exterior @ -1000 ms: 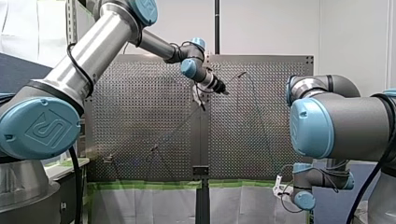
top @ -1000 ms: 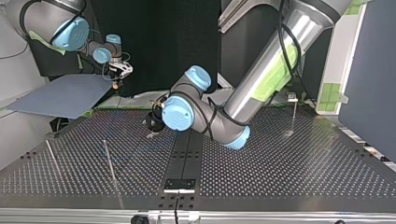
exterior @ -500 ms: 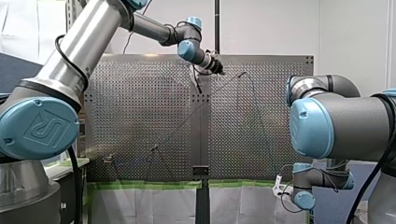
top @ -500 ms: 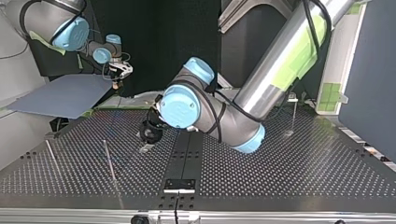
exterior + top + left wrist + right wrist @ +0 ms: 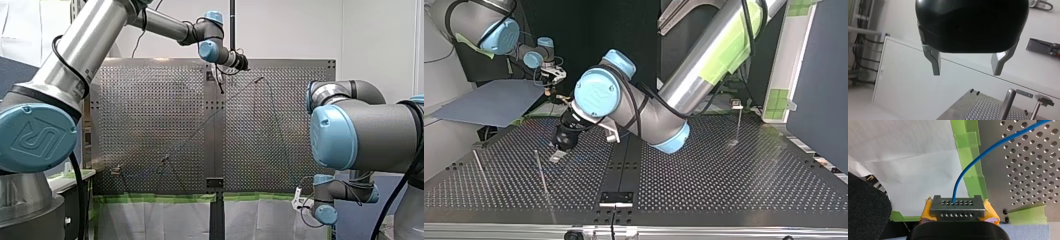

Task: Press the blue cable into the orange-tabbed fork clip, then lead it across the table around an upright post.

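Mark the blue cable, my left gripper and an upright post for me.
blue cable (image 5: 983, 155): right wrist view, on its curved middle stretch.
left gripper (image 5: 966, 73): left wrist view, midway between its open fingertips.
upright post (image 5: 1006, 106): left wrist view, on its round metal shaft.

Perforated metal table (image 5: 724, 175), black strip running down its middle (image 5: 624, 165), green tape lining one edge (image 5: 150, 198), white sheet just outside that taped edge (image 5: 150, 220), blue-grey board off one table corner (image 5: 489, 102), white frame with green tape patches beyond another corner (image 5: 796, 55).
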Robot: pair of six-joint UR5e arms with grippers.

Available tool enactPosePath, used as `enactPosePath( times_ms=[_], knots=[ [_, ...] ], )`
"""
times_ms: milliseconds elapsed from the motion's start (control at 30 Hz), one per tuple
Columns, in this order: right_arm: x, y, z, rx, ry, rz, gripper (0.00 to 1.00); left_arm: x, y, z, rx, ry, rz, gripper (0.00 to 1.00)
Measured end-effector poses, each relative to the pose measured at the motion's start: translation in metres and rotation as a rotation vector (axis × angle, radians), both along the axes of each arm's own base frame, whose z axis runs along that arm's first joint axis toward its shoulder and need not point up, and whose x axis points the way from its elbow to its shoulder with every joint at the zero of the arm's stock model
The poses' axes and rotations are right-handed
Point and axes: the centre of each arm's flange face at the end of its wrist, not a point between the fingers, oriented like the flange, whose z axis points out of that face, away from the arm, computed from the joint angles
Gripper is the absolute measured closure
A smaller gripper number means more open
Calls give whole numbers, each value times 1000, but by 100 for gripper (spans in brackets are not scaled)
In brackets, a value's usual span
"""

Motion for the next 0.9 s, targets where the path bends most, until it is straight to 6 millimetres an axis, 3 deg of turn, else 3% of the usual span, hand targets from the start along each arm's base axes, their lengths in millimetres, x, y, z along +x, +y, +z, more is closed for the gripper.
enactPosePath(
  times_ms=[233,433,900],
  knots=[
    [0,-1,1,-3,-2,3,100,-13,-12,-4,54,-30,-14,0],
    [1,-1,1,-2,-3,9,100,-18,-20,-21,126,-29,-12,0],
    [1,-1,0,-1,-4,13,100,-18,-19,-26,215,-82,30,0]
  ],
)
